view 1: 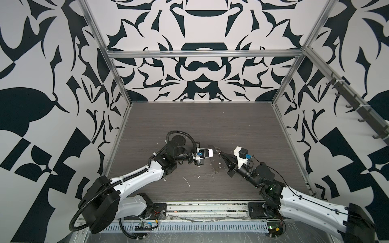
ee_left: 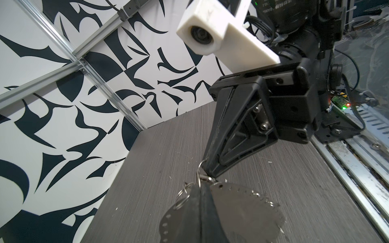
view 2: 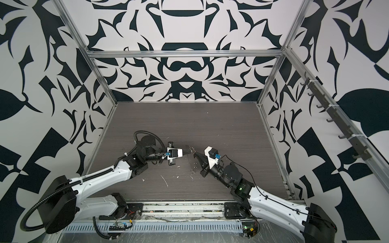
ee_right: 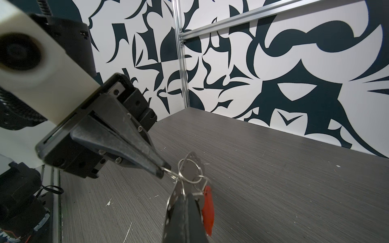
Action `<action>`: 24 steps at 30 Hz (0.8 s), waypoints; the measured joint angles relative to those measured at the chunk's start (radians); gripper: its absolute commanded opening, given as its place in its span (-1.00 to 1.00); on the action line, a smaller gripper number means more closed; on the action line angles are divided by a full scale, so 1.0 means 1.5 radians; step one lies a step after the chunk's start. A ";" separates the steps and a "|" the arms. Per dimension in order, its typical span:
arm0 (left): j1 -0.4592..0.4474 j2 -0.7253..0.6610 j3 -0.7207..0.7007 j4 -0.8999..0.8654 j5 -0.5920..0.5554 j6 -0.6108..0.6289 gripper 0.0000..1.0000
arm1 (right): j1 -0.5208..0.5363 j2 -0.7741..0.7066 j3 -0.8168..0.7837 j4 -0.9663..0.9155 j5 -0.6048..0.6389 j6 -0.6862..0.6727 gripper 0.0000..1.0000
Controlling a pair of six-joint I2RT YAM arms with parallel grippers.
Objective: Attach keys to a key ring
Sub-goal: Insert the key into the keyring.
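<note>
Both grippers meet above the middle of the table. The key ring [ee_left: 242, 206] is a thin grey disc with holes and tiny loops along its rim, and it hangs between them [view 1: 216, 166]. My left gripper [ee_left: 199, 187] is shut, and its tip [ee_right: 161, 171] pinches a thin wire loop at the disc's rim. My right gripper [ee_right: 185, 194] is also shut. Its tip [ee_left: 210, 171] pinches a small split ring of the keys. The keys' red-orange tag [ee_right: 208, 210] hangs beside its fingers, and the disc's edge [ee_right: 191, 162] stands just beyond them. In both top views the two tips [view 1: 215, 149] [view 1: 220, 155] nearly touch.
White scraps and flecks [view 1: 186, 181] lie on the grey wood-grain table [view 1: 189, 120] in front of the grippers. A metal rail [view 1: 200, 207] with the arm bases runs along the front edge. Patterned walls and aluminium posts [view 1: 117, 84] close in the other three sides.
</note>
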 measured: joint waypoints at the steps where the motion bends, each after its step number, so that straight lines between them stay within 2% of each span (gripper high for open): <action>1: -0.001 0.000 0.000 0.001 0.000 0.000 -1.00 | 0.001 0.000 0.000 0.000 0.001 0.001 -1.00; 6: -0.001 0.000 0.000 0.012 -0.008 -0.007 -1.00 | 0.001 -0.001 0.000 0.003 0.004 0.003 -1.00; 12: -0.004 0.000 -0.015 0.062 -0.029 -0.052 -1.00 | 0.001 -0.001 0.000 0.015 0.006 0.008 -1.00; 16: -0.006 0.000 -0.026 0.097 -0.038 -0.087 -1.00 | 0.001 -0.001 0.000 0.020 0.009 0.012 -0.74; 24: -0.006 -0.001 -0.026 0.141 -0.055 -0.123 -1.00 | -0.002 0.000 0.000 0.012 0.016 0.012 -0.60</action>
